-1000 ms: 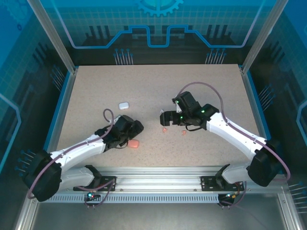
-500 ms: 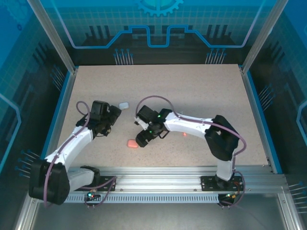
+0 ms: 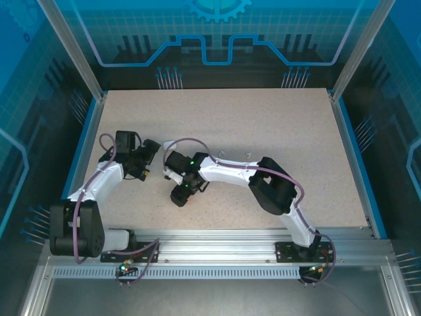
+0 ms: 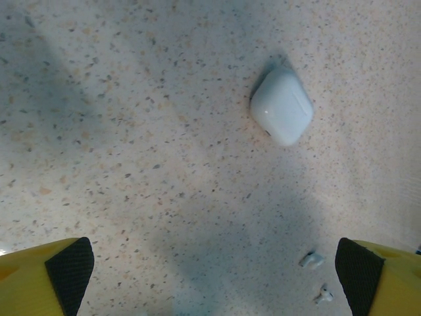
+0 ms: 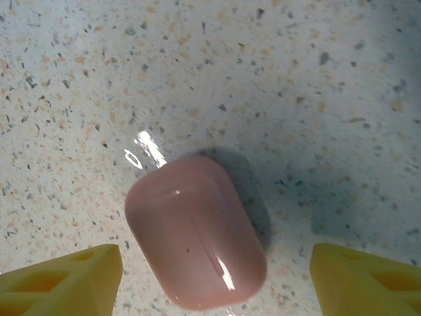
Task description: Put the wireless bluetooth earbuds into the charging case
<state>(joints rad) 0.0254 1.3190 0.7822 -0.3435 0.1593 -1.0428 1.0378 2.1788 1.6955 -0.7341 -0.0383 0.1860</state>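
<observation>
Both jaws wide: left gripper (image 4: 214,270) hovers, white case (image 4: 281,106) at one o'clock; right gripper (image 5: 217,276) straddles pink case (image 5: 196,230), not touching.

Robot lab cell — aluminium framing (image 3: 72,47), blue circuit-print walls (image 3: 217,33), speckled tabletop (image 3: 296,125)

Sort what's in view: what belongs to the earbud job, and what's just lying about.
Belongs to the job:
- white charging case
- upper white earbud and lower white earbud, loose on the table beside that case
- pink charging case, closed

Just there:
- speckled table
- aluminium rail at the near edge
</observation>
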